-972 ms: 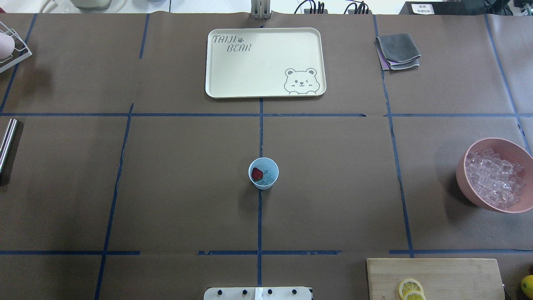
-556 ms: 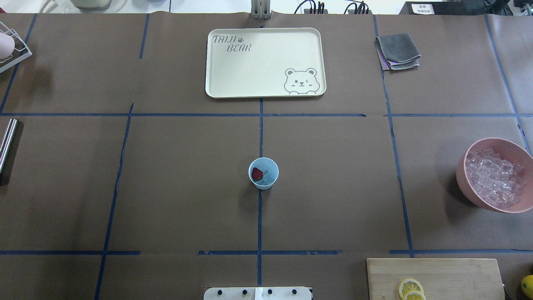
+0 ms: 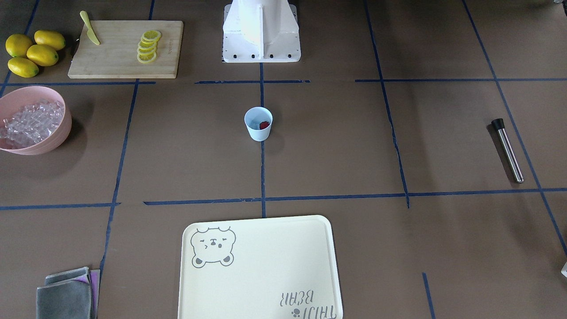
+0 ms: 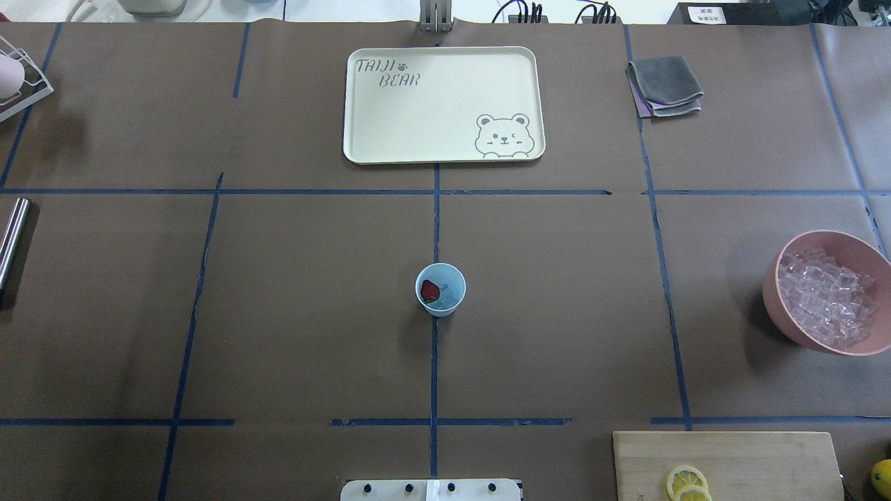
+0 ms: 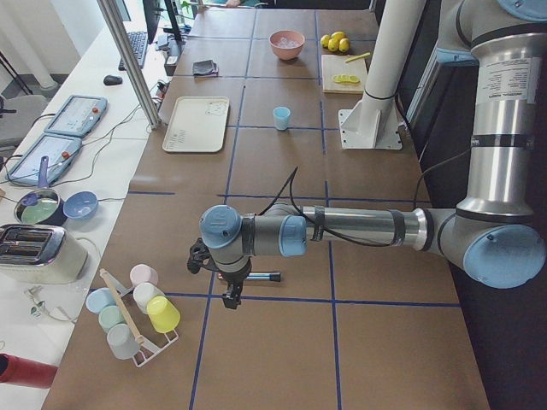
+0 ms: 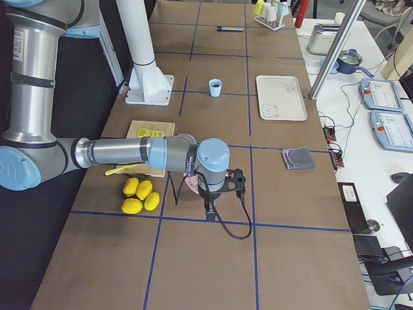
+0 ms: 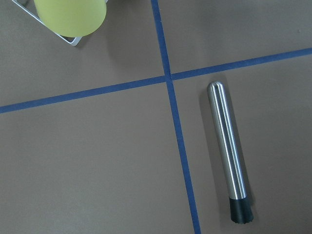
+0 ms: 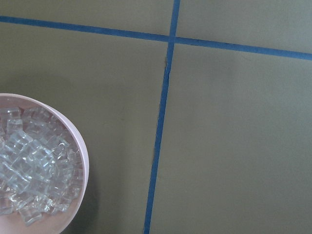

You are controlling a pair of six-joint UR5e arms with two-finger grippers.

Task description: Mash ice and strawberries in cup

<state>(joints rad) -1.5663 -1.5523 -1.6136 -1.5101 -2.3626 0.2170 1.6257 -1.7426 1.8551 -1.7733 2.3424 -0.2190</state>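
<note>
The light blue cup (image 4: 452, 277) stands upright at the table's middle, also in the front view (image 3: 258, 132). Inside it lie the red strawberry (image 4: 429, 290) and a few clear ice cubes (image 4: 451, 296). A steel muddler (image 3: 507, 150) with a black tip lies flat at the table's left end and shows in the left wrist view (image 7: 228, 151). My left gripper (image 5: 231, 295) hangs well above the table beside the muddler. My right gripper (image 6: 210, 209) hangs by the pink bowl (image 4: 774, 282) of ice. Both are open.
A cream bear tray (image 4: 362, 125) lies beyond the cup. A folded grey cloth (image 4: 665, 85) is at the far right. A cutting board (image 3: 119, 62) holds lemon slices and a knife, with whole lemons (image 3: 31, 53) beside it. A rack of cups (image 5: 137, 312) stands at the left end.
</note>
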